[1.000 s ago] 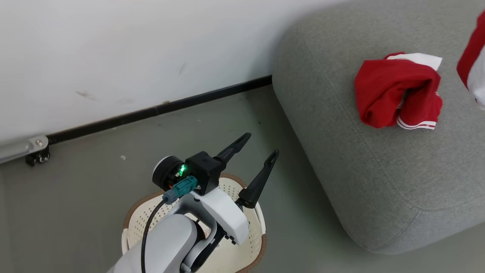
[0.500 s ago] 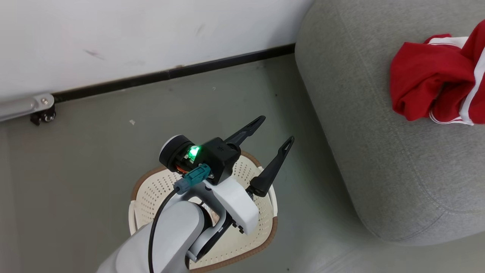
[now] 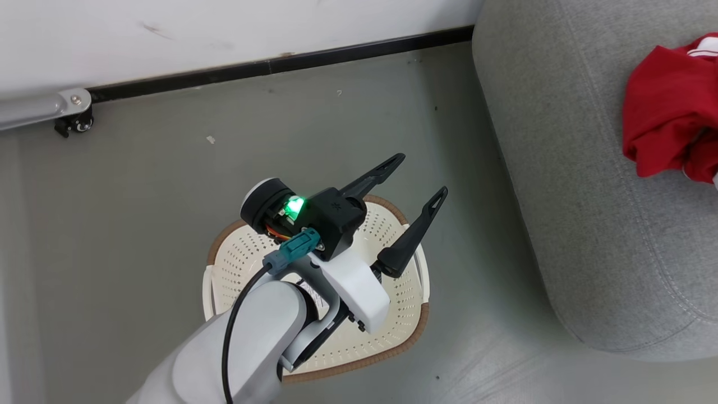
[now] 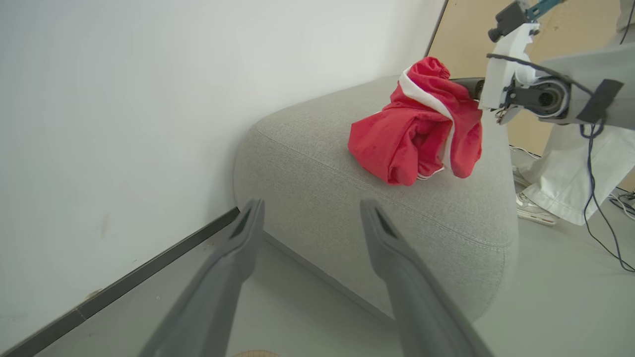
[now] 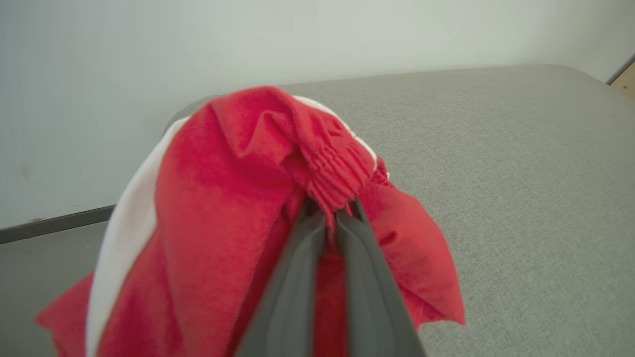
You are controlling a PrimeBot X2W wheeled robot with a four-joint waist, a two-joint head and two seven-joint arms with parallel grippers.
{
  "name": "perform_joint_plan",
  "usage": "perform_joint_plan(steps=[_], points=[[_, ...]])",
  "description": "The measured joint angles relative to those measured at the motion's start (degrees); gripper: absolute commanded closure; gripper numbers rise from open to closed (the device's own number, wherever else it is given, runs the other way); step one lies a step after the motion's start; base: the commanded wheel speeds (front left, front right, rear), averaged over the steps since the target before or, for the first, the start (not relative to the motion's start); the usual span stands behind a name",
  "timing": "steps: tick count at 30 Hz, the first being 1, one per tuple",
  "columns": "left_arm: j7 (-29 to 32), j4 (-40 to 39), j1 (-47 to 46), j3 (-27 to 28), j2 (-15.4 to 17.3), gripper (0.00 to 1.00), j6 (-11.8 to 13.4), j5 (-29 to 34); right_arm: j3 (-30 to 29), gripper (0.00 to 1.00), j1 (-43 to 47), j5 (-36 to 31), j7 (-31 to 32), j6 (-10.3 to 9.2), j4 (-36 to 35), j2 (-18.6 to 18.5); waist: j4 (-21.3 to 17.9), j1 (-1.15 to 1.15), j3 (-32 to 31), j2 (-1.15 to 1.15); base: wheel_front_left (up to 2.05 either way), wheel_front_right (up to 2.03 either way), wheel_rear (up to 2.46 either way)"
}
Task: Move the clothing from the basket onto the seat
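My left gripper [image 3: 422, 174] hangs open over the far rim of the cream basket [image 3: 241, 264], with nothing between its fingers. The basket's perforated inside looks bare where it shows, though my forearm hides its middle. At the right stands the grey seat [image 3: 589, 196], with red clothing [image 3: 662, 112] on it at the frame's edge. In the left wrist view, my left gripper [image 4: 312, 206] points at the seat [image 4: 317, 163]. Red clothing [image 4: 397, 148] is heaped there, its top held up at my right arm [image 4: 516, 84]. My right gripper [image 5: 331, 218] is shut on red clothing [image 5: 223, 198] with white trim, above the seat [image 5: 521, 173].
A white wall with a black skirting strip [image 3: 280, 59] runs behind the basket, and a metal fitting [image 3: 67, 109] sits at its left. A person's leg in white trousers [image 4: 570, 183] stands beyond the seat, with cables [image 4: 603, 218] on the floor.
The head camera has swung, so the basket shows more fully and the seat and clothing have slid toward the right edge. My left gripper stays open over the basket.
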Motion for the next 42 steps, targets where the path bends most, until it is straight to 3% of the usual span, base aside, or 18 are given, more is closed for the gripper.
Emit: perform_joint_plan(steps=[4, 5, 7, 9, 10, 11, 12, 21, 26, 33, 42], points=[[-0.04, 0.91, -0.41, -0.02, 0.30, 0.00, -0.69, 0.05, -0.55, 1.00, 0.83, -0.55, -0.60, -0.01, 0.79, 0.65, 0.51, 0.00, 0.48, 0.00, 0.00, 0.00, 0.00], [-0.05, 1.21, -0.41, 0.05, 0.48, 0.00, -0.71, 0.05, -0.52, 0.96, 0.86, -0.68, -0.63, 0.00, 0.92, 1.20, 0.44, 0.00, 0.44, 0.00, 0.00, 0.00, 0.00], [-0.12, 1.53, -0.41, 0.08, 0.58, 0.00, -0.75, 0.04, -0.49, 0.67, 0.87, -0.77, -1.02, 0.00, 1.00, 2.00, 0.24, 0.00, 0.32, 0.00, 0.00, 0.00, 0.00], [-0.43, 1.90, -0.41, 0.08, 0.57, 0.00, -0.81, 0.04, -0.51, 0.46, 0.91, -0.77, -1.03, 0.00, 1.00, 2.25, 0.01, 0.00, 0.14, 0.00, 0.00, 0.00, 0.00], [-0.56, 2.07, -0.41, 0.08, 0.56, 0.00, -0.85, 0.04, -0.52, 0.30, 1.02, -0.76, -1.04, 0.00, 0.98, 2.25, -0.11, 0.00, 0.03, 0.00, 0.00, 0.00, 0.00], [-0.57, 2.27, -0.41, 0.08, 0.57, 0.00, -1.12, 0.04, -0.56, 0.23, 1.16, -0.75, -1.12, 0.00, 0.94, 2.26, -0.24, 0.00, -0.10, 0.00, 0.00, 0.00, 0.00], [-0.64, 2.48, -0.41, 0.08, 0.58, 0.00, -1.30, 0.04, -0.65, 0.00, 1.36, -0.74, -1.23, 0.00, 0.86, 2.31, -0.38, 0.00, -0.24, 0.00, 0.00, 0.00, 0.00], [-2.04, 4.98, -0.21, 1.01, 0.80, 0.00, -1.63, -0.64, -0.27, 0.00, 4.82, -0.57, -1.59, 0.00, -2.05, 3.27, -1.87, 0.00, -2.23, 0.00, 0.00, 0.00, 0.00], [-3.15, 6.93, 0.60, 3.10, 1.70, 0.00, -1.68, -1.72, -0.26, 0.00, 5.82, -0.57, -1.59, 0.00, -7.06, 3.91, -2.79, 0.00, -3.84, 0.00, 0.00, 0.00, 0.00], [-5.67, 9.67, 2.64, 6.14, 2.98, 0.00, -0.15, -2.68, -0.21, 0.00, 7.92, -0.75, -1.60, 0.00, -12.68, 4.34, -3.74, 0.00, -6.59, 0.00, 0.00, 0.00, 0.00], [-8.20, 12.94, 5.42, 9.53, 4.41, 0.00, 2.03, -3.67, 1.53, 0.00, 11.28, -1.00, -1.60, 0.00, -18.12, 7.87, -3.72, 0.00, -10.28, 0.00, 0.00, 0.00, 0.00]])
